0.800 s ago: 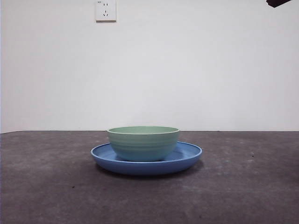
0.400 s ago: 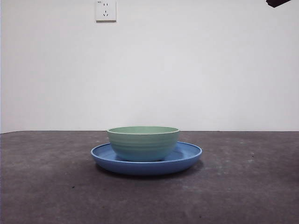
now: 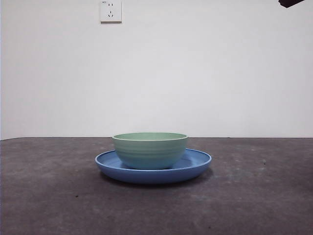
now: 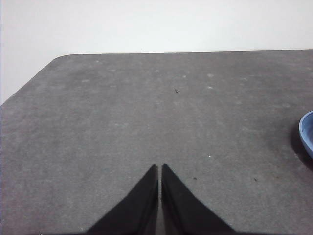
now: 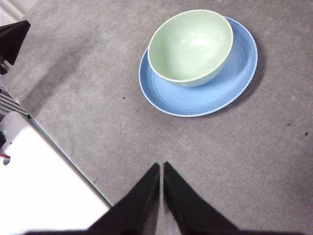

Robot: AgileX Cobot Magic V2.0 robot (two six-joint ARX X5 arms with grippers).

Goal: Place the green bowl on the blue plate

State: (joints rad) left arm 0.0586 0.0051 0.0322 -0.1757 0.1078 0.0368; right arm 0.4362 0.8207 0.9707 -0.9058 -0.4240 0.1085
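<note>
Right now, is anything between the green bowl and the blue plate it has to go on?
Nothing visible: the pale mint-green ridged bowl already sits on the wide, shallow blue plate, and both grippers are clear of it, jaws shut.

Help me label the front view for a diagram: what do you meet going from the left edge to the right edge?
Wall socket → blue plate left rim → green bowl standing on the plate → plate's right rim → black arm tip at the top right corner.
</note>
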